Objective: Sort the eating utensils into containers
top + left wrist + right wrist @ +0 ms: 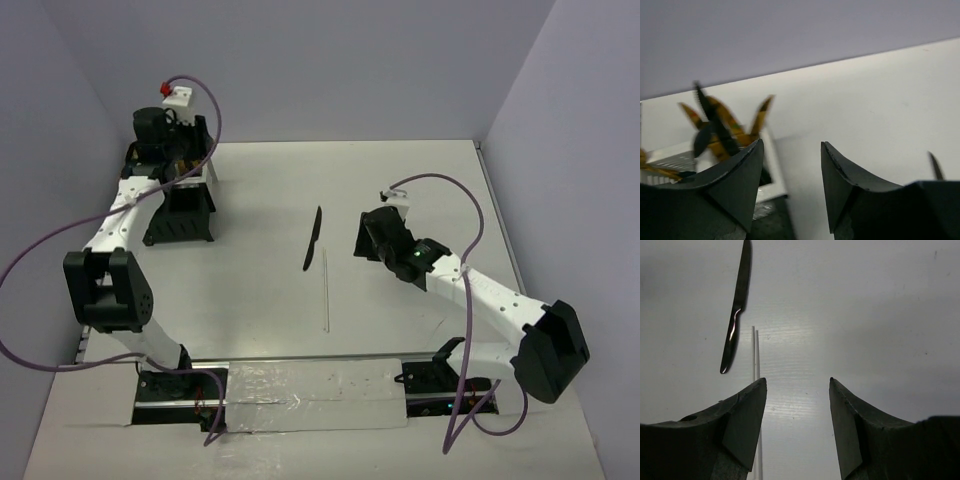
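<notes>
Dark fingers (747,410) of the right jaws are seen closest, set well apart with nothing held between them and nothing touched. They are held above the bench (420,180) a little right of its centre, on the right arm (470,285). Just ahead of them one dark knife (737,305) lies flat near the middle of the bench, well away from every edge. Two thin white sticks lie close beside it, toward the near edge, apart from the knife.

The left jaws are also spread, about half open, and nothing is gripped. They are held over the black caddy (185,225), which stands at the far left corner of the bench, close to the left edge. Gold and dark utensils (722,125) are seen standing in the caddy, leaning at various angles. At least four tips can be made out, but the view is blurred and an exact count cannot be told.

A broad stretch of bench surface lies between the caddy and the knife, and another between the knife and the far edge.
</notes>
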Action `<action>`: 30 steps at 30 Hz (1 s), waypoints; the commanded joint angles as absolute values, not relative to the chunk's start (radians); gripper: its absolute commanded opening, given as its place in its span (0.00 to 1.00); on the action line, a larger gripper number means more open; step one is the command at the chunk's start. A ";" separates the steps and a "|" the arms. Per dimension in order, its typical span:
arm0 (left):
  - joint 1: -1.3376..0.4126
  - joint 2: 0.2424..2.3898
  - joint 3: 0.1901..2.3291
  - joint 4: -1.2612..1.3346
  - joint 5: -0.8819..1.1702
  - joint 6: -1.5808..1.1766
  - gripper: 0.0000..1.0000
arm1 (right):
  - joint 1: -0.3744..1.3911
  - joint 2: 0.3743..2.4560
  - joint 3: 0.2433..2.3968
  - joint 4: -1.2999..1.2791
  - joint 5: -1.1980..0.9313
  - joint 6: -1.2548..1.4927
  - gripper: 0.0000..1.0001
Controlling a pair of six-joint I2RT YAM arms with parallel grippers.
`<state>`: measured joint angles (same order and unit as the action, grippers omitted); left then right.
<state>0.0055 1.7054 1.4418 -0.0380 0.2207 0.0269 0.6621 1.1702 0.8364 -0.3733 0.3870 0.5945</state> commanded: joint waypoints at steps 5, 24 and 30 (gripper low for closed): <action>-0.264 1.548 1.499 -0.511 0.204 0.025 0.58 | 0.655 1.223 0.917 -0.307 0.285 0.594 0.61; -0.828 1.753 1.319 -0.546 0.212 -0.123 0.61 | 0.661 1.005 0.750 -0.442 0.351 0.791 0.59; -0.870 1.827 1.247 -0.477 0.149 -0.126 0.60 | 0.664 0.936 0.727 -0.480 0.382 0.813 0.59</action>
